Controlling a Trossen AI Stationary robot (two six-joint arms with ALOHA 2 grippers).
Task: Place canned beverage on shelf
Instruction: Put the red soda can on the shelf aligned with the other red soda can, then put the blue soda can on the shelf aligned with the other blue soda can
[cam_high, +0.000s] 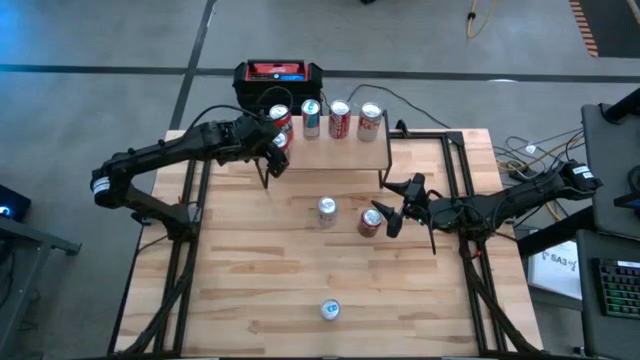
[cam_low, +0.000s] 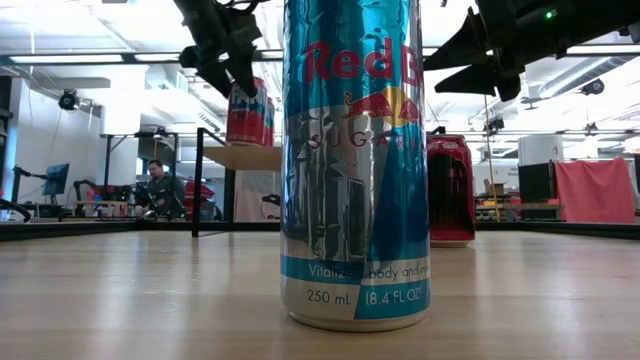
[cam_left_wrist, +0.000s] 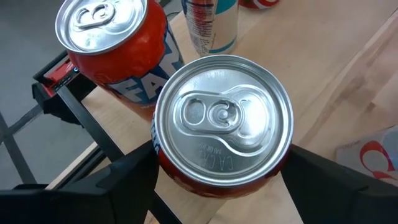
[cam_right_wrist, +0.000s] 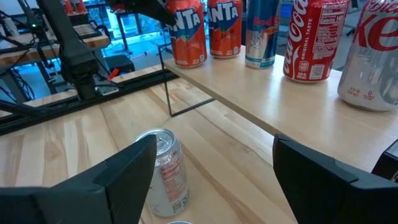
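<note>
The shelf (cam_high: 330, 158) stands at the table's far side. Its wooden board carries a row of several cans and, at its left end, an orange can (cam_left_wrist: 224, 124) standing upright on its base. My left gripper (cam_left_wrist: 221, 165) comes slanting down from the left, one finger on either side of that can's upper wall. My right gripper (cam_high: 393, 210) hangs open right of the table's middle, nothing between its fingers. Just left of it stand a red can (cam_high: 370, 221) and a silver can (cam_right_wrist: 165, 180). My left gripper's fingers (cam_left_wrist: 134, 177) stand close against the orange can's upper wall (cam_left_wrist: 163, 163), just under the rim, on two opposite sides. I cannot tell whether they touch it. The can stands upright on the shelf's board.
A tall blue can (cam_high: 330, 310) stands near the table's front edge, filling the low view. A black-and-red box (cam_high: 278, 75) sits behind the shelf. Cables trail off the table's far right. Bare tabletop lies left and right of the blue can.
</note>
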